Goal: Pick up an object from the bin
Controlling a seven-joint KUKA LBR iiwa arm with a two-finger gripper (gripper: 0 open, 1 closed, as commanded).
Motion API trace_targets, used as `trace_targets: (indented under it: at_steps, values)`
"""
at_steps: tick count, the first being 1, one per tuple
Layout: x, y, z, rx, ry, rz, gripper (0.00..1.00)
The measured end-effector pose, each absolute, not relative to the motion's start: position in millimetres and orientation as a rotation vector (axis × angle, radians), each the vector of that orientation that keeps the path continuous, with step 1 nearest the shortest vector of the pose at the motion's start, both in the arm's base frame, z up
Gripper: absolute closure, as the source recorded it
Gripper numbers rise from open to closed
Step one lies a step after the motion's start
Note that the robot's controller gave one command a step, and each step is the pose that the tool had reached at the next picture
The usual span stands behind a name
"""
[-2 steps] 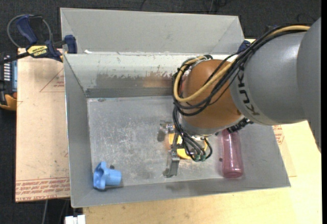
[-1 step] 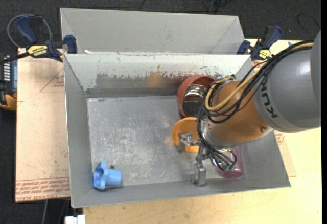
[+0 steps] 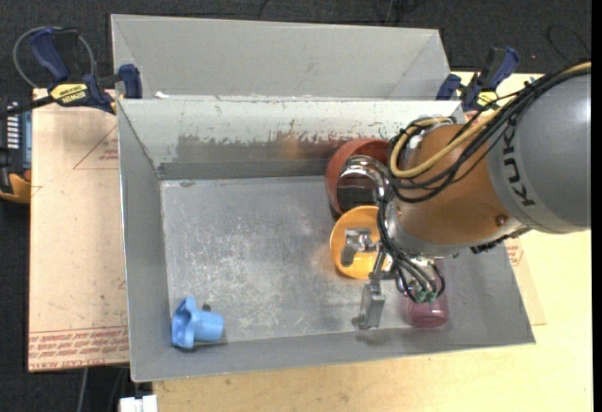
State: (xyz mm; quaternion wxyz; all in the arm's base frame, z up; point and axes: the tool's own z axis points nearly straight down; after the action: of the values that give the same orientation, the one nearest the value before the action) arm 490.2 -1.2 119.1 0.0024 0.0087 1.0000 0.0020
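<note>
The claw (image 3: 369,310) hangs low by the near wall of the bin (image 3: 245,250), between a round yellow cup (image 3: 340,260) and a small pink lump (image 3: 428,312). Whether it is spread or pressed together cannot be told. A red-brown bowl (image 3: 350,166) lies behind the cup. A blue piece (image 3: 196,324) sits well apart on scuffed grey metal.

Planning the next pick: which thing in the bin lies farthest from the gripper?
The blue plastic piece in the lower-left corner. It lies alone; the orange bowl, red-brown bowl and small pink thing all sit by the gripper on the right.
</note>
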Motion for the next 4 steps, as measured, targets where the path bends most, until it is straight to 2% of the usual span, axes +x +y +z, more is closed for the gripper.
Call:
trace_targets:
  at_steps: [1, 2, 3, 4]
  values:
    - [490.5, 2.0, 74.4, -0.26, 3.112, 0.005, 0.0]
    - [486.6, -1.6, 73.1, -0.303, 3.101, 0.008, 0.0]
    - [481.7, 41.0, 70.2, -0.435, 3.089, 0.009, 1.0]
    - [481.5, 40.9, 70.8, -0.434, 3.089, 0.009, 1.0]
